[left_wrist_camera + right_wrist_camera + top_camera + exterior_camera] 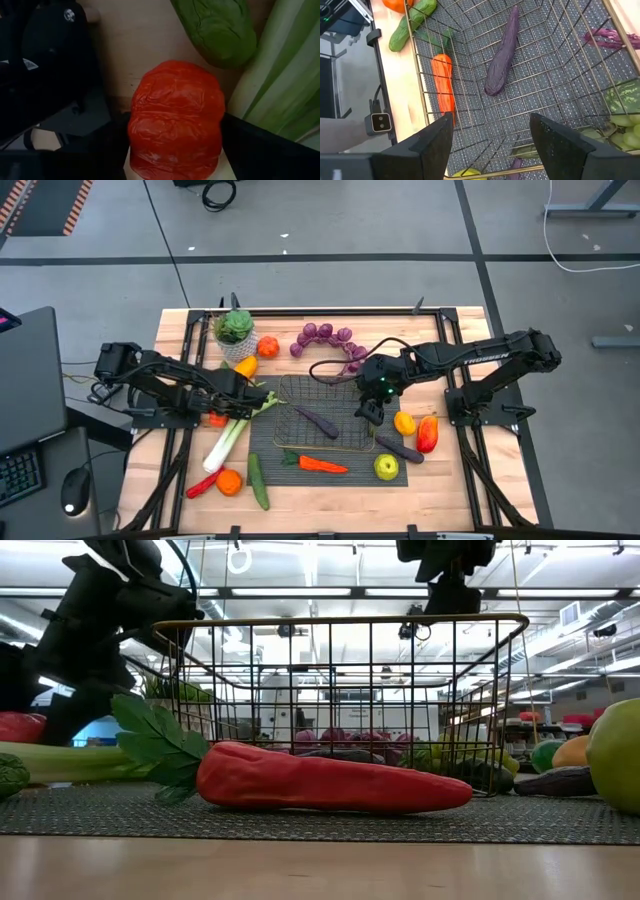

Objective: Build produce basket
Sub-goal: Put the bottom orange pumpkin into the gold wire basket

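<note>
Left gripper (175,165): we are clamping a red pepper (175,127) at the basket's (345,392) nine o'clock; next, carrying it in. Right gripper (492,145): hovering wide, empty.

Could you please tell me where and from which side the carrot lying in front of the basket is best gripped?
Probably at mid-body, from straight above. The carrot lies flat on the mat, just outside the basket wall, its leaves toward the cucumber. Jaws set across its thick orange middle should hold better than on the narrow tip or soft leaves; the basket wall limits a sideways approach.
</note>
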Motion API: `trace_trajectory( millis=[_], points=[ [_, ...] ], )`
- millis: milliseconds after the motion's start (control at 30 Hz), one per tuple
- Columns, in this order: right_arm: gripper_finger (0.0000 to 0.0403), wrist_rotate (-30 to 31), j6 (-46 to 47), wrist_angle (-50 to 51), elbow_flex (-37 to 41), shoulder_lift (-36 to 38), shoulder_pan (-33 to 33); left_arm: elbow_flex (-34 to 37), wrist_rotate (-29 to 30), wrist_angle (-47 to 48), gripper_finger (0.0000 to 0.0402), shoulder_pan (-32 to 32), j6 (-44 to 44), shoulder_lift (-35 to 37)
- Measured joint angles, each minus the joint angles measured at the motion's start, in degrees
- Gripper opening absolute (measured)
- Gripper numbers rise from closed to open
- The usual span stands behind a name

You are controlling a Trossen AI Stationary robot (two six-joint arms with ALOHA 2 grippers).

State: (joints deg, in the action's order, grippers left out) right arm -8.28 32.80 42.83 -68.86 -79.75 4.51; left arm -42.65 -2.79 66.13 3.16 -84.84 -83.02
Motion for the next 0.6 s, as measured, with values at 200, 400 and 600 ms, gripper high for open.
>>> trace_trajectory(
  millis=[200, 400, 600],
  points=[
    [0.0266, 1.0, 0.0, 0.8, 0.0, 0.0, -0.2, 0.0, -0.6, 0.0, 0.0239, 0.0, 0.6, 0.0],
    [0.0266, -0.4, 0.7, 2.7, 0.0, 0.0, -1.3, -2.1, -2.1, -0.8, 0.0239, 0.0, 4.4, 0.3],
    [0.0266, -2.3, 3.0, 4.4, 0.0, 1.5, -3.4, -9.5, -1.1, 0.7, 0.0241, 0.0, 9.5, 0.3]
  ],
)
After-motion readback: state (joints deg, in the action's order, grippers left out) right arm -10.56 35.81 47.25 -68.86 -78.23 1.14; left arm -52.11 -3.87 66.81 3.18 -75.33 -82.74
